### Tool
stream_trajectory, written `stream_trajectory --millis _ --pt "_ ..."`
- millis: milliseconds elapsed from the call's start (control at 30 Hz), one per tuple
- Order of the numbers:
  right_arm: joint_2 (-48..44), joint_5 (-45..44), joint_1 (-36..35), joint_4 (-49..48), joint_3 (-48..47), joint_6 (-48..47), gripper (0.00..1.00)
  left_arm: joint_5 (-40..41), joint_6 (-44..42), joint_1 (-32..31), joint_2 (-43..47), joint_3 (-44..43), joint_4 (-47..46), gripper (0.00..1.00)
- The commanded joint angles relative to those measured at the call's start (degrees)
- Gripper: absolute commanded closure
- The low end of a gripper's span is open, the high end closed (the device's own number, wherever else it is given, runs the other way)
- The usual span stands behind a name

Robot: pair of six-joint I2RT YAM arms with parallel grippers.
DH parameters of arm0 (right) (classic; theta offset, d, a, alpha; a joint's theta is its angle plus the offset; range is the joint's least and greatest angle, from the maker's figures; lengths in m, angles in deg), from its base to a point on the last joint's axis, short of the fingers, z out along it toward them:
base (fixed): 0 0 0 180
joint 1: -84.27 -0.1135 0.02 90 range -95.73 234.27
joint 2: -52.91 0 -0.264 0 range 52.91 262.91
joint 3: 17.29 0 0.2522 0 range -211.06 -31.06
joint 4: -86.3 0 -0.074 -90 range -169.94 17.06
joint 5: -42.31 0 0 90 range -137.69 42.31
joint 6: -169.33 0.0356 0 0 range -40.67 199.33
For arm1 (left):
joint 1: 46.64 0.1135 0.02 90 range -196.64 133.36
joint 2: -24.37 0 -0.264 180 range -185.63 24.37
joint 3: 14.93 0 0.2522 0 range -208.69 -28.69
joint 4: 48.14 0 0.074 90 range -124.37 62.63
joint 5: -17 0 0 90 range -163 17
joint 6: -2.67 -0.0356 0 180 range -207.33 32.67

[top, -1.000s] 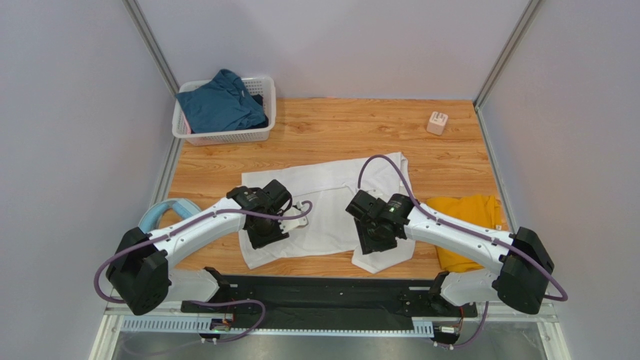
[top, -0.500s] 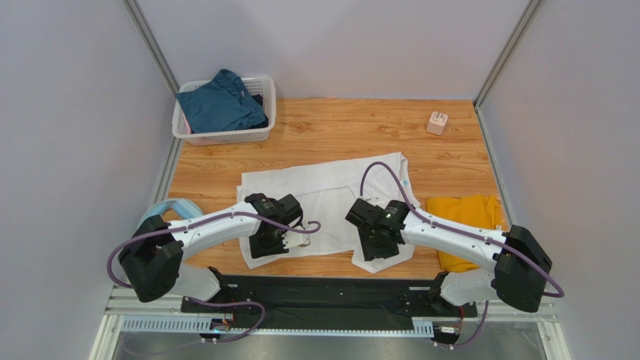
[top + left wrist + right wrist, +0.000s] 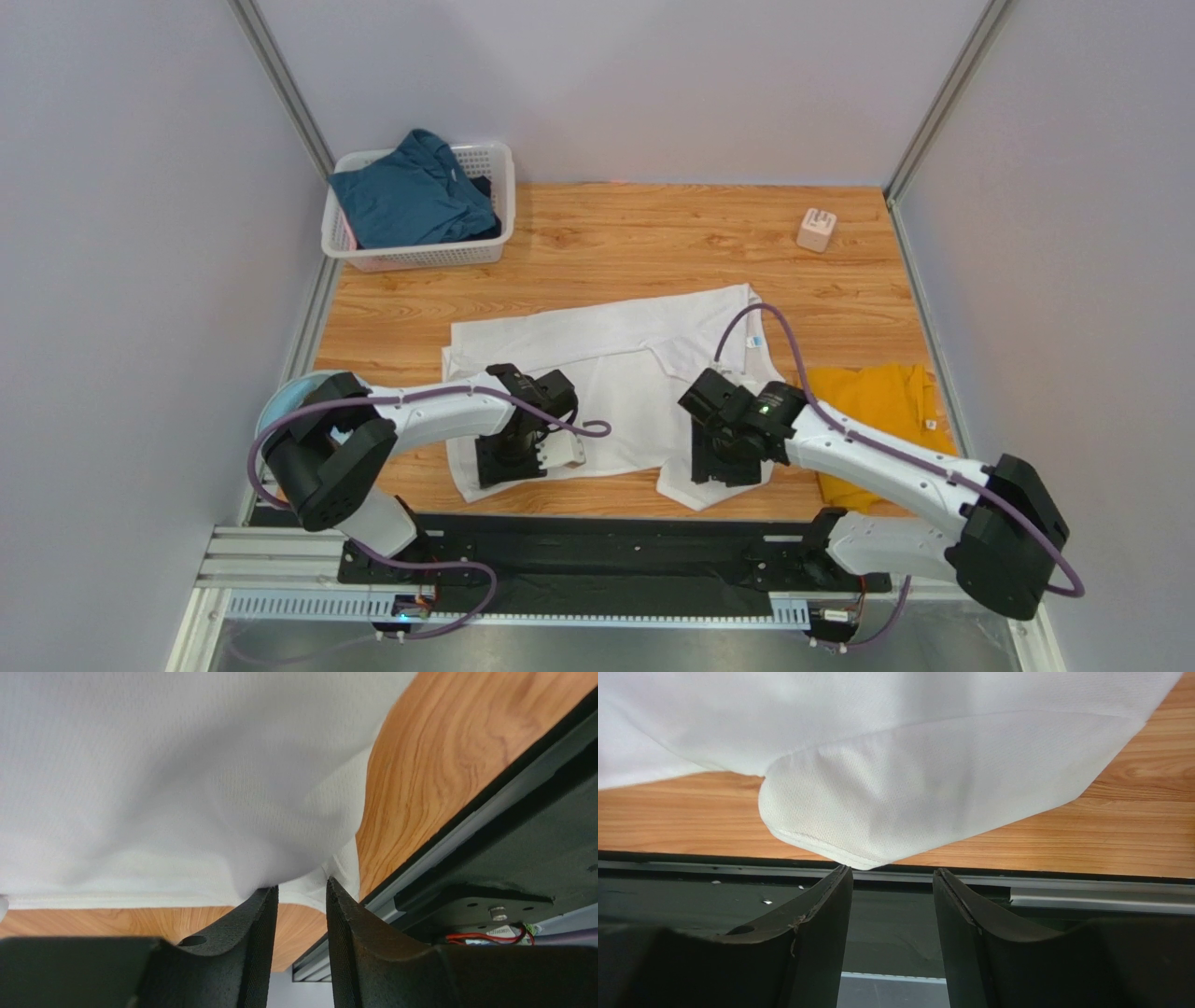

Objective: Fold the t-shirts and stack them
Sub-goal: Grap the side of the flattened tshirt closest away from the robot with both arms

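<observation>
A white t-shirt point(image 3: 617, 371) lies spread flat on the wooden table. A mustard-yellow t-shirt point(image 3: 877, 406) lies folded to its right. A dark teal-blue t-shirt point(image 3: 414, 196) sits in the basket at the back left. My left gripper point(image 3: 512, 459) is low at the white shirt's near-left corner. In the left wrist view its jaws point(image 3: 302, 885) stand slightly apart, with the shirt's hem point(image 3: 175, 777) touching the tips. My right gripper point(image 3: 730, 459) is at the shirt's near-right corner. In the right wrist view it point(image 3: 892, 871) is open, with the folded corner point(image 3: 934, 791) just beyond the tips.
A white lattice basket point(image 3: 494, 249) stands at the back left. A small pale cube point(image 3: 817, 228) sits at the back right. A pale-blue curved object point(image 3: 277, 406) lies off the table's left edge. The black base rail point(image 3: 603, 539) runs along the near edge, close to both grippers.
Both grippers have moved toward the near edge and lower, onto the white shirt's near corners. The right gripper also shifted right. The shirt's far edge lies as before.
</observation>
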Motion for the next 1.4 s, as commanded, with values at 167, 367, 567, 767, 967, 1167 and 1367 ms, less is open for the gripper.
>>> stream_trajectory --millis 167,367,567,767,967,1167,1367 --pt "-9.6 -3.1 11.9 4.9 3.0 5.5 0.48 -1.5 0.3 -0.4 -1.3 0.2 -4.0 0.62" --pt "-6.4 -3.7 15.4 4.7 3.8 5.2 0.46 0.0 0.3 -0.4 2.1 2.2 -3.9 0.53" --pt "-4.6 -0.8 16.9 2.7 3.7 3.0 0.39 0.6 -1.1 -0.4 7.4 3.8 -4.9 0.44" --pt "-2.5 4.2 16.9 -0.7 5.3 1.5 0.41 0.9 -1.0 -0.3 1.4 5.3 -9.2 0.54" --pt "-1.5 4.6 16.8 -1.6 6.6 1.4 0.41 -0.8 -2.1 0.6 -1.7 5.3 -12.7 0.65" --pt "-0.3 5.8 16.7 -3.7 8.0 1.9 0.41 0.4 -1.7 1.1 -2.5 4.1 -12.0 1.00" --pt "1.8 8.4 16.8 -6.9 9.6 2.0 0.47 2.1 -2.5 2.4 1.7 3.2 -10.4 1.00"
